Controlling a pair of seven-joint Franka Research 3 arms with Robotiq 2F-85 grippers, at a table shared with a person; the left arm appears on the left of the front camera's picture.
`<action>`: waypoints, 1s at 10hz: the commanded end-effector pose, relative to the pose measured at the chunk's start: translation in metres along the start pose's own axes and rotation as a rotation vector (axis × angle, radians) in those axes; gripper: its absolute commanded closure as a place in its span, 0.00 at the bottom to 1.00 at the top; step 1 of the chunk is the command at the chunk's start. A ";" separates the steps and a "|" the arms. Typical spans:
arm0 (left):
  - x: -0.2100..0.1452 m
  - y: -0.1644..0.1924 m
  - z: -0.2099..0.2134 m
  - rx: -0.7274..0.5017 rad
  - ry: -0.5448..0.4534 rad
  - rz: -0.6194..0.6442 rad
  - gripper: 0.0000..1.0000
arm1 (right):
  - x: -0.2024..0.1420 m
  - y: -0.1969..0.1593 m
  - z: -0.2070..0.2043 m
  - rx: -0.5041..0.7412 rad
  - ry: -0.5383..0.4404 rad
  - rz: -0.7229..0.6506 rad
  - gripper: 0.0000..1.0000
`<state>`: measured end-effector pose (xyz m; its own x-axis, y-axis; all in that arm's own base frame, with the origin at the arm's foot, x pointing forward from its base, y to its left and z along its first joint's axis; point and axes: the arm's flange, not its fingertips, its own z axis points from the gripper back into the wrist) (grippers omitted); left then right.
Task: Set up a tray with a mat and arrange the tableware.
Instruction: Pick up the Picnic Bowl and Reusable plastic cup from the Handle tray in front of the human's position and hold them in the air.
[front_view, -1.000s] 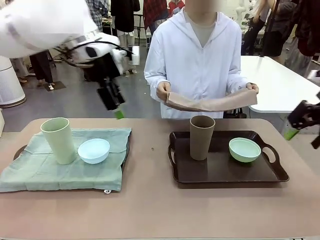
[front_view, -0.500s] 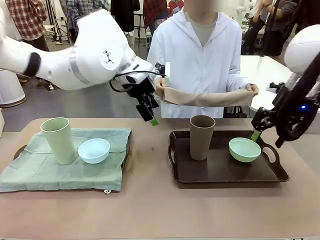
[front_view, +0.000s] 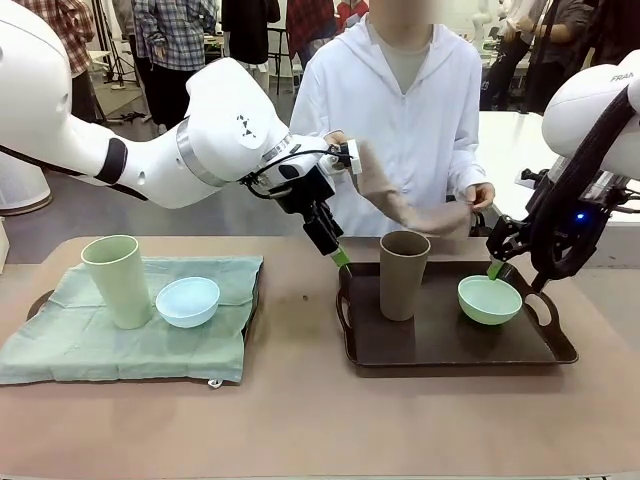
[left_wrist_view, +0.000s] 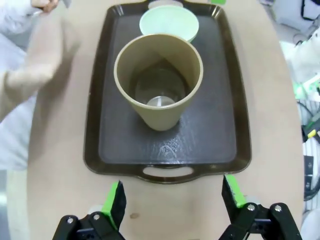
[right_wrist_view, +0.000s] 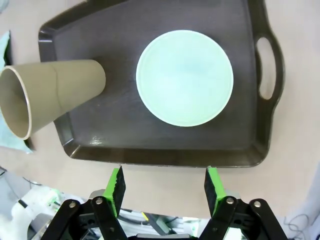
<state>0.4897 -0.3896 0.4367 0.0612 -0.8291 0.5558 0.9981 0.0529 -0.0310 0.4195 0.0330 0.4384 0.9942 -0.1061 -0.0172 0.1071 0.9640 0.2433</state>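
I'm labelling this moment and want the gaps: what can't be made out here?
Front view: beige cloth above the brown cup, motion-blurred.
Front view: left tray, mostly covered by the green mat.
Left wrist view: mint bowl, partly behind the brown cup.

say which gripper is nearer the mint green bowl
Right. The right gripper hovers by the mint green bowl's far edge; the left gripper hangs at the tray's left end, beyond the brown cup.

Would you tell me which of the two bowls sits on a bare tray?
The mint green bowl, on the dark tray beside the brown cup; the light blue bowl rests on a green mat.
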 end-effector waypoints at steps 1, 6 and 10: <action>0.000 -0.001 0.000 0.054 0.029 -0.048 0.00 | -0.003 0.001 -0.004 0.000 0.035 0.012 0.18; -0.009 0.007 -0.021 -0.042 -0.119 -0.088 0.00 | 0.016 -0.009 -0.017 -0.164 -0.165 0.008 0.18; -0.034 0.029 -0.056 -0.150 -0.351 -0.189 0.00 | 0.027 -0.025 -0.027 -0.197 -0.144 0.006 0.18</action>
<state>0.5178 -0.3984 0.3780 -0.0591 -0.6350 0.7702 0.9935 -0.1128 -0.0167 0.4407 0.0095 0.4110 0.9860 -0.0995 0.1338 0.0920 0.9939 0.0617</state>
